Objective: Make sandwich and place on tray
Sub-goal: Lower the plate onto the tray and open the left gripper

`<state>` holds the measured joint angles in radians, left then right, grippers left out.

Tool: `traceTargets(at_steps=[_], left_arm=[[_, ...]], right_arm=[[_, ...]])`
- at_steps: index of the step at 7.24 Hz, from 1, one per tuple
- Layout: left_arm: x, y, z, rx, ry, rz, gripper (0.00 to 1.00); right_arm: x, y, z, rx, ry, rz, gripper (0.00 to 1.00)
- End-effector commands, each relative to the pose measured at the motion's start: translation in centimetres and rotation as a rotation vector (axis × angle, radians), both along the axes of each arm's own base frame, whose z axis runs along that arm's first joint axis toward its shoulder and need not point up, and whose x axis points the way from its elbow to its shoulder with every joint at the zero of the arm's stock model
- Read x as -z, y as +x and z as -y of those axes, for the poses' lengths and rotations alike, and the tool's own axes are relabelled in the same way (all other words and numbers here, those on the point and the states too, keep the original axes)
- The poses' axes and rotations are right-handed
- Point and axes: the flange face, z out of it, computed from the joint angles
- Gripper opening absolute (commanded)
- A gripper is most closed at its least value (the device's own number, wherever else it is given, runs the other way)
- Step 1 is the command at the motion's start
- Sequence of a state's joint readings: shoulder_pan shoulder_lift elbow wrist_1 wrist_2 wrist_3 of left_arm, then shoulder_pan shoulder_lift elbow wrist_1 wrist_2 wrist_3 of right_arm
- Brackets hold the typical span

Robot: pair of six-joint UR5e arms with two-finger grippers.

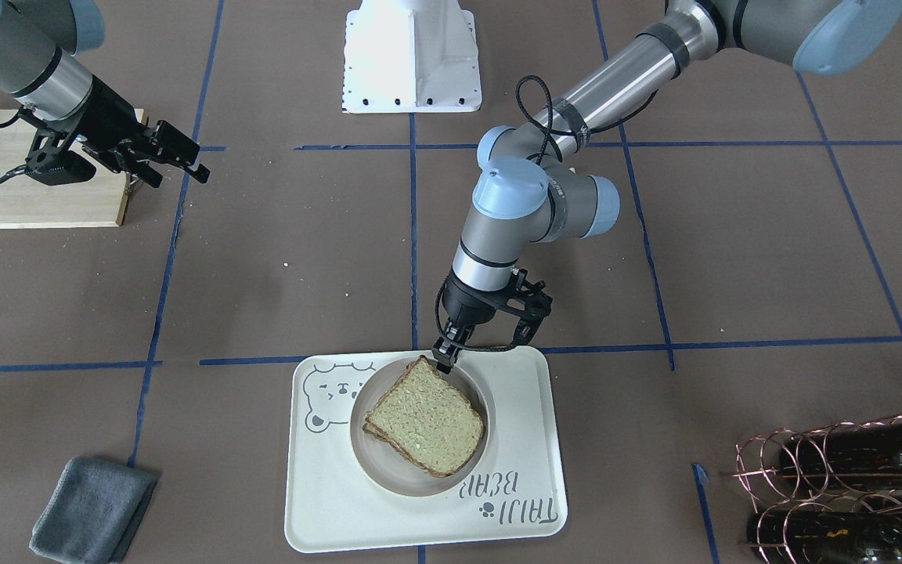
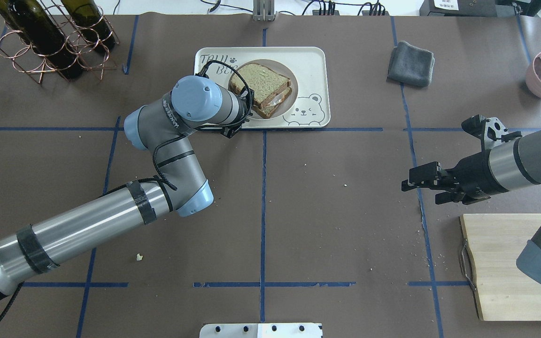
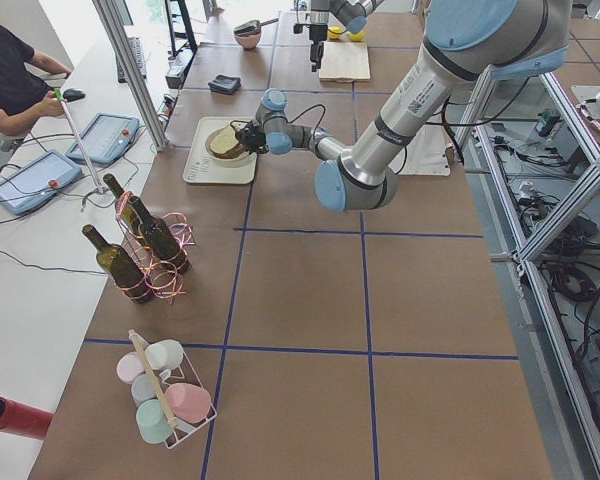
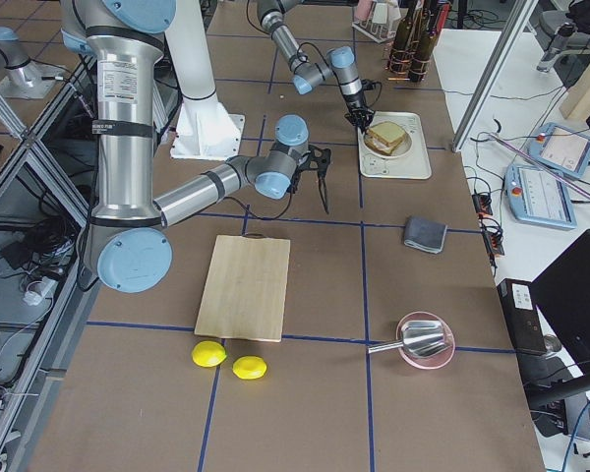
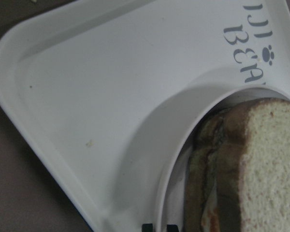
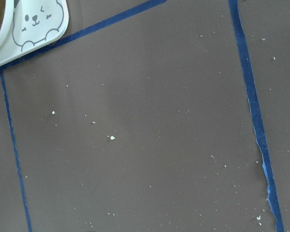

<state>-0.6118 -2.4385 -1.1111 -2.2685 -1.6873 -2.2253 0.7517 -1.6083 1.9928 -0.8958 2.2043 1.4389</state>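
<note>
**Sandwich on the tray, left fingers at the plate rim**

The sandwich [image 1: 426, 427] is assembled. Two slices are stacked a little askew, with white egg and a trace of orange showing between them in the left wrist view. It lies on a round plate [image 1: 388, 475], which sits inside the tray [image 1: 326, 486] at the desk's far edge from the robot. Judged from this, the task looks all but finished.

The left gripper [image 1: 446, 356] points down at the plate's rim, right beside the sandwich's nearest corner. In the wrist view its two fingertips [image 5: 147, 226] sit either side of the rim with a narrow gap between them. I cannot tell whether they are clenched on the rim or have let it go. The right gripper [image 2: 420, 188] hangs well apart, near the cutting board [image 2: 500, 267], its fingers spread and grasping nothing.

The risk lies in pulling the left arm away.
- **Rim pinched:** if the fingers have the rim when the arm rises, the plate would tip. The loosely stacked top slice could then slide off or shed the egg.
- **Dragging:** a sideways pull could drag the plate across the smooth tray.
- **Crust snagged:** the crust corner is so close that a tilted exit could snag it and skew the stack.
</note>
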Motion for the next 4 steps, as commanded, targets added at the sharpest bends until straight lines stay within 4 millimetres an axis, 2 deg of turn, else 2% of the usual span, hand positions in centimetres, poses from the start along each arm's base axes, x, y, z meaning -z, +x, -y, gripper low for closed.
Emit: traceTargets(at_steps=[1,3,4], left_arm=[[-0.3,-1.8,-1.3,-0.012,0.034,-0.015,0.29],[-1.4,-5.8,-4.8,-0.099,0.050,-0.059,0.29],[-2.7,-9.5,-7.4,-0.139,0.077,-0.086,0.27]], right_arm=[[0.1,0.1,0.0,-0.001,0.001,0.001,1.00],[0.0,0.2,0.1,-0.002,-0.001,0.001,1.00],[0.0,1.3,0.2,-0.014,-0.007,0.003,1.00]])
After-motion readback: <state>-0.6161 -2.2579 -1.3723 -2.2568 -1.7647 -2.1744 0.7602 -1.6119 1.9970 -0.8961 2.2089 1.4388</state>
